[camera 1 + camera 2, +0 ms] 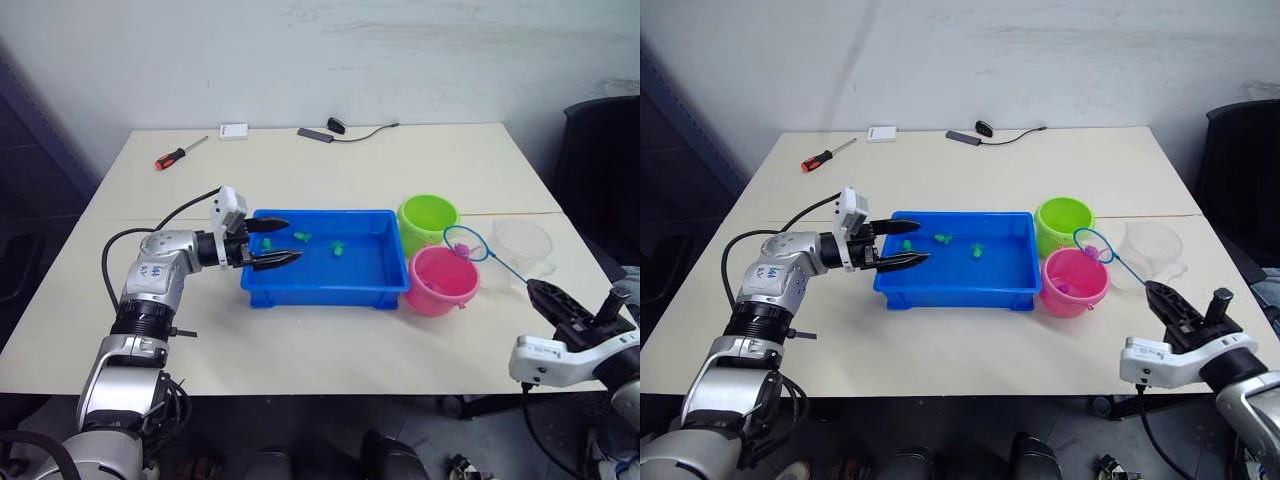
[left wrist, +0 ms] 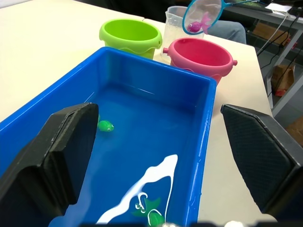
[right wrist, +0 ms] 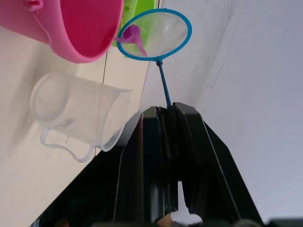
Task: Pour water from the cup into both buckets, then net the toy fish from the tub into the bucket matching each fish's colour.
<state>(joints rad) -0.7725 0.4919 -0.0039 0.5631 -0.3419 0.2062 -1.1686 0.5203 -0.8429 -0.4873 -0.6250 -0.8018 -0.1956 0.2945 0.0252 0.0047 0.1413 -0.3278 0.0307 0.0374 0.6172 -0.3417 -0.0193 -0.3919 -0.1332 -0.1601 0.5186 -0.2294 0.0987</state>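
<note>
The blue tub point(image 1: 325, 291) sits mid-table with three green fish point(image 1: 302, 237) point(image 1: 338, 247) in its water. Right of it stand the lime green bucket point(image 1: 427, 222) and the pink bucket point(image 1: 441, 281). The clear cup point(image 1: 521, 250) stands right of the buckets. My right gripper point(image 1: 547, 297) is shut on the net's thin handle; the light blue hoop point(image 1: 466, 243) hangs over the pink bucket's rim with a pink fish point(image 2: 199, 22) in it. My left gripper point(image 1: 270, 243) is open at the tub's left end, its fingers point(image 2: 61, 156) hovering above the water.
An orange-handled screwdriver point(image 1: 178, 154) lies at the far left of the table. A small white box point(image 1: 233, 131) and a black cable with its plug point(image 1: 335, 129) lie along the back edge. A dark chair point(image 1: 600, 160) stands at the right.
</note>
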